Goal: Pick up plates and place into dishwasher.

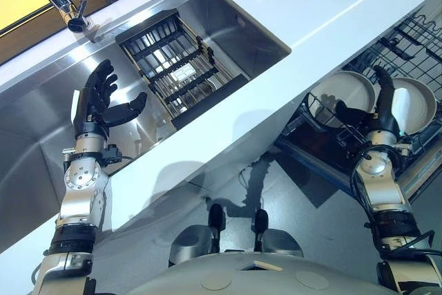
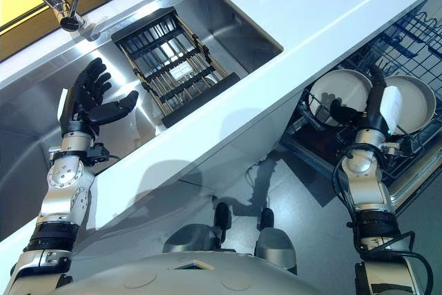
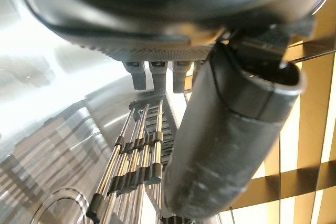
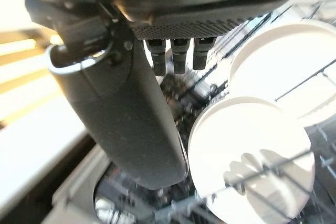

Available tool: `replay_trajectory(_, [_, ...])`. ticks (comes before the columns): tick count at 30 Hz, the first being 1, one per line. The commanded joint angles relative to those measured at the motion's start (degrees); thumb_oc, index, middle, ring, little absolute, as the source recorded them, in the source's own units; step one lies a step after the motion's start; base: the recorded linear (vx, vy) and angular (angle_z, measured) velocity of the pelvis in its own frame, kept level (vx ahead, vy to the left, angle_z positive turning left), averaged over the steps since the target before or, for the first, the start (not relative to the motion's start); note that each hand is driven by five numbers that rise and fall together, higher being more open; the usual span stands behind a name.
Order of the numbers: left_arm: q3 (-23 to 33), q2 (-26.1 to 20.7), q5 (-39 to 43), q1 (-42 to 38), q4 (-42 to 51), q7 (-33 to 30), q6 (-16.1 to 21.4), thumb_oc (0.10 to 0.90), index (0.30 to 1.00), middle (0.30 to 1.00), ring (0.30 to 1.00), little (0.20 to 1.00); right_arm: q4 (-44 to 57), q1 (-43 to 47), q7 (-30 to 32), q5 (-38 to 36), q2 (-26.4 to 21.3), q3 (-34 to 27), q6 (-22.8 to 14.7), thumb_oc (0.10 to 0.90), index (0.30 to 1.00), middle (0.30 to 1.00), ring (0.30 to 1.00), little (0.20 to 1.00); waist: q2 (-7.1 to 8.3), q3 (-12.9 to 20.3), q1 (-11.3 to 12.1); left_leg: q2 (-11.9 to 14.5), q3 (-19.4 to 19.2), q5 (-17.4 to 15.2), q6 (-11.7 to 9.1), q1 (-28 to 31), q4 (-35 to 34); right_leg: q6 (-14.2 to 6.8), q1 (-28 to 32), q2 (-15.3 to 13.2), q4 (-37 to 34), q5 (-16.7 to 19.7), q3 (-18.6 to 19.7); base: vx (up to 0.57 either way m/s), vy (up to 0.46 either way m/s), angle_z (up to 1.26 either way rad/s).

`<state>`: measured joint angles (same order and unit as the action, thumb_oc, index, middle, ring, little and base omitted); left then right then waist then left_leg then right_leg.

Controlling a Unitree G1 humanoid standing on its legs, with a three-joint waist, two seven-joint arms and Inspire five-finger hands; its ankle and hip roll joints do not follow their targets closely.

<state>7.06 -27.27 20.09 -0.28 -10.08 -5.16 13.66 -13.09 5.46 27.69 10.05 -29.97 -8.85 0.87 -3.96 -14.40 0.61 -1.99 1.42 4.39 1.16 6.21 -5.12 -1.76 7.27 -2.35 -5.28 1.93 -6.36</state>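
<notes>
Over the steel sink (image 1: 41, 136), in the left eye view, the left hand (image 1: 100, 101) is raised with its fingers straight and spread and the thumb standing out to the side; it holds nothing. Just beside it, deeper in the basin, lies a black dish rack (image 1: 173, 67) with metal bars. A tap (image 1: 69, 8) stands at the back edge of the sink, and a white counter (image 1: 331, 12) runs beside it. Lower at the right side, the dishwasher rack (image 1: 414, 39) is pulled out, and two white plates lie tilted back in its wires: one plate (image 1: 349, 94) nearer to the counter, the other plate (image 1: 414, 101) farther out. The right hand (image 1: 376, 112) is up between them with relaxed, stretched fingers and grips neither.

From the right eye view the scene is the same: the left hand (image 2: 93, 101) is wide above the sink, and the right hand (image 2: 373, 112) stands between the two plates in the rack.

Seen from the left wrist view, the thumb (image 3: 226, 140) of the left hand is large in front, the fingertips (image 3: 157, 74) are in a row beside it, and past them show the bars of the dish rack (image 3: 136, 150) and the shiny sink wall.

Seen from the right wrist view, the thumb (image 4: 131, 124) of the right hand and its fingertips (image 4: 176, 56) stand apart with nothing between them; beyond are the two plates, one (image 4: 252, 150) close and one (image 4: 289, 72) behind it, both in the wire rack.
</notes>
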Motion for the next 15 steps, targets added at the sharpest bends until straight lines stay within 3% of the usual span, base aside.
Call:
replay_trajectory(1, [2.7, -1.9, -0.3, -2.0, 1.2, 0.3, 4.1, 0.8, 0.9, 0.9, 0.9, 0.9, 6.9, 2.2, 6.5, -1.8, -2.6, -5.3, -7.1, 0.8, 0.9, 0.9, 0.9, 0.9, 0.65, 6.5, -1.3, -2.3, -2.5, -7.1, 1.0, 1.0, 0.1, -1.6, -1.8, 3.6, 3.0, -5.8, 0.1, -0.04, -0.015, -0.09])
replay_trajectory(11, [4.5, -2.6, 0.8, -1.8, -1.0, 1.8, 5.0, 0.8, 0.9, 0.9, 0.9, 0.9, 4.1, -0.3, 9.3, -12.6, -1.5, -11.0, -10.8, 0.8, 0.9, 0.9, 0.9, 0.9, 0.59, 7.2, -2.8, -2.0, -4.3, -8.0, 1.1, 2.0, 0.1, -2.0, -1.6, 3.6, 3.3, -6.1, 1.3, -0.01, -0.011, -0.13])
replay_trajectory(15, [5.0, -2.5, 0.9, -1.6, -1.2, 2.0, 5.3, 0.8, 0.9, 0.9, 0.9, 0.9, 1.3, -1.9, 7.6, -21.8, 1.2, -12.5, -14.2, 0.8, 0.9, 0.9, 0.9, 0.9, 0.11, 7.0, -3.6, -1.9, -4.8, -8.2, 1.3, 2.4, 0.1, -1.9, -1.9, 3.5, 4.2, -6.6, 1.5, 0.0, 0.0, -0.05])
